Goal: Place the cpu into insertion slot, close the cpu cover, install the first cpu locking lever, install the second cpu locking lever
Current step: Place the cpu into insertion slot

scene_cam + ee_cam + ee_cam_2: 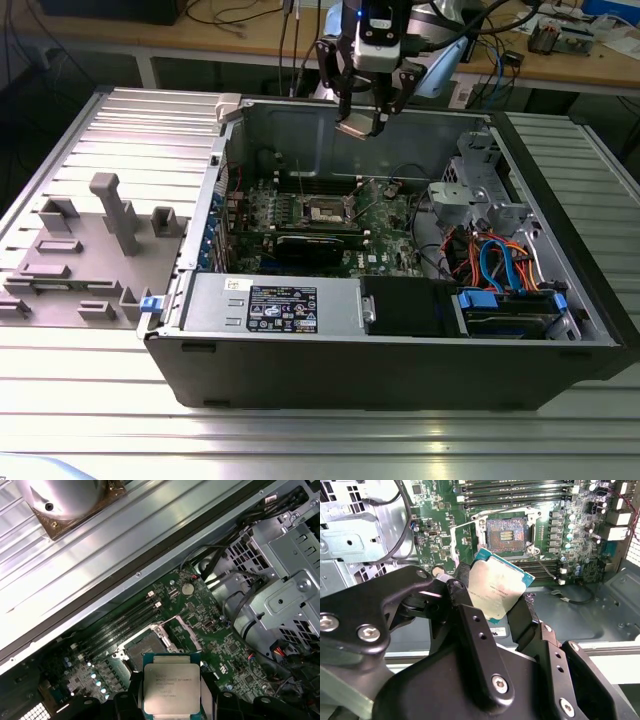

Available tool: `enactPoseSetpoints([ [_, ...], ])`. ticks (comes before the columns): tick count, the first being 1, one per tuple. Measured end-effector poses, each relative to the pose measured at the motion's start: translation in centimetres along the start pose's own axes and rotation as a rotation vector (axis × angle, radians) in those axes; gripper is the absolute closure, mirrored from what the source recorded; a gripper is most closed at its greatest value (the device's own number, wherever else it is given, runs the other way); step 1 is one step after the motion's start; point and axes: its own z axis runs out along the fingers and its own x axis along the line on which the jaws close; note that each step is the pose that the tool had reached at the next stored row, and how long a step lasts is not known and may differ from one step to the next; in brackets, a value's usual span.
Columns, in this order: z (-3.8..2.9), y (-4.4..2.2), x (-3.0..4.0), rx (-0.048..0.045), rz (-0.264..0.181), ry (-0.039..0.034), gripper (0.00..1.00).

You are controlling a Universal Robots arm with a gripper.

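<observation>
Gripping the cpu (pixel 496 586) by two opposite edges, gripper (pixel 492 597) closed onto it, silvery face showing, slightly tilted. Held in the air well above the slot (pixel 506 534), not touching. Pins exposed in the slot in the second wrist view, green board (pixel 440 540) around it, open case (pixel 400 350) around that.

**Cpu** (pixel 497 589): a small flat square chip with a pale silvery-tan metal face and a thin green edge. The black jaws are gripping it at two opposite sides, and in the second wrist view it is sitting tilted. In the first wrist view its printed face (pixel 171 690) is showing in full. In the exterior view it (pixel 357 125) is hanging above the open case, well apart from the board.

**Insertion slot** (pixel 506 534): a small square dark socket with a silver rim. It is lying flat on the green circuit board (pixel 328 211), with its contact field (pixel 145 648) lying exposed.
</observation>
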Motion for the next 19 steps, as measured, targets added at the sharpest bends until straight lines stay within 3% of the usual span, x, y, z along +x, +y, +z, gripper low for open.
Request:
enactPoseSetpoints([
  [11, 0.01, 0.00, 0.00, 0.0002, 0.014, -0.0003, 0.46],
  [19, 0.10, 0.00, 0.00, 0.0015, 0.100, -0.0026, 0.46],
])
